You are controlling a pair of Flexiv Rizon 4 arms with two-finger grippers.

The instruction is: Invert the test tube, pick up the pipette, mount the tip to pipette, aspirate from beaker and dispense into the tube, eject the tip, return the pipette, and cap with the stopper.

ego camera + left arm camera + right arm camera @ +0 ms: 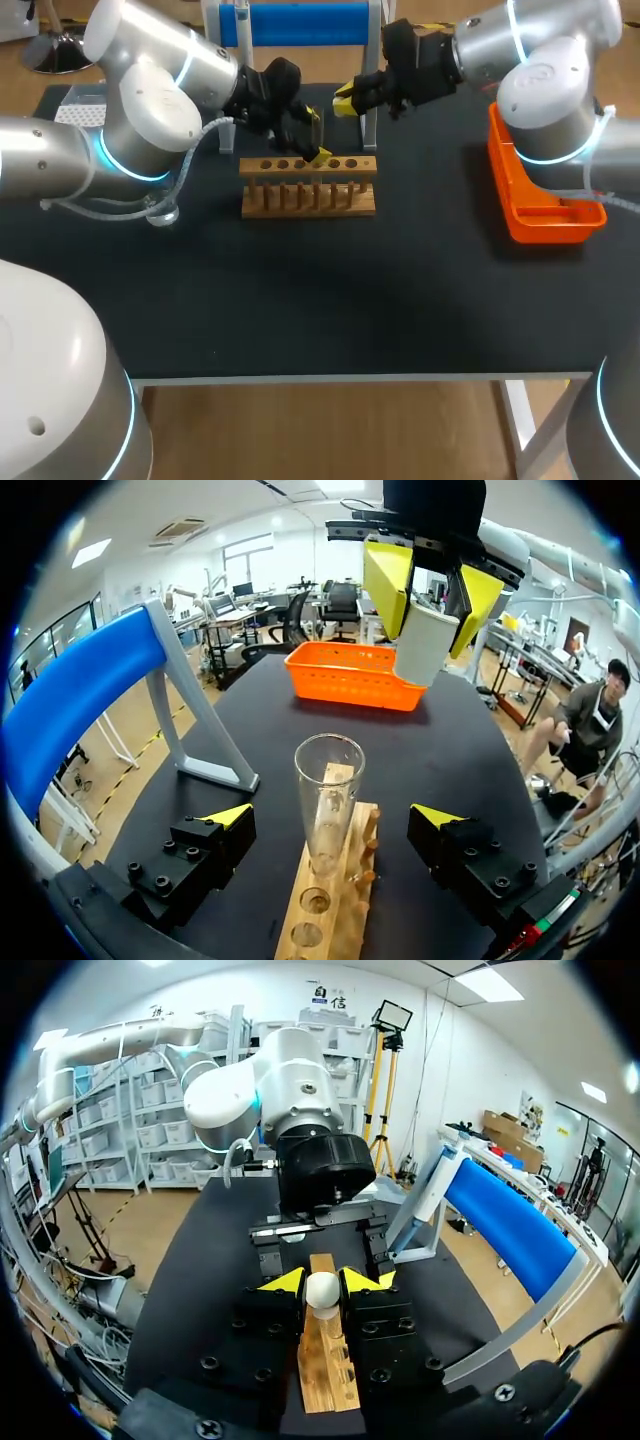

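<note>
One matte black worktop (300, 300) carries everything. Toward its middle, one pale wooden rack (308, 185) is set, a long block with a row of round holes along its top. One clear glass test tube (328, 795), a smooth cylinder, is stood upright and mouth up in one of the holes. It is flanked by the left gripper (333, 818), whose two yellow-tipped black fingers are spread wide on either side and kept clear of the glass. Beyond the rack, one white rounded stopper (423, 645) is clamped between the two yellow tips of the right gripper (322, 1282) and held in the air, apart from the tube. One orange plastic tray (530, 225) is placed along the right edge. One stand with a blue bar (290, 22) is placed at the far edge.
</note>
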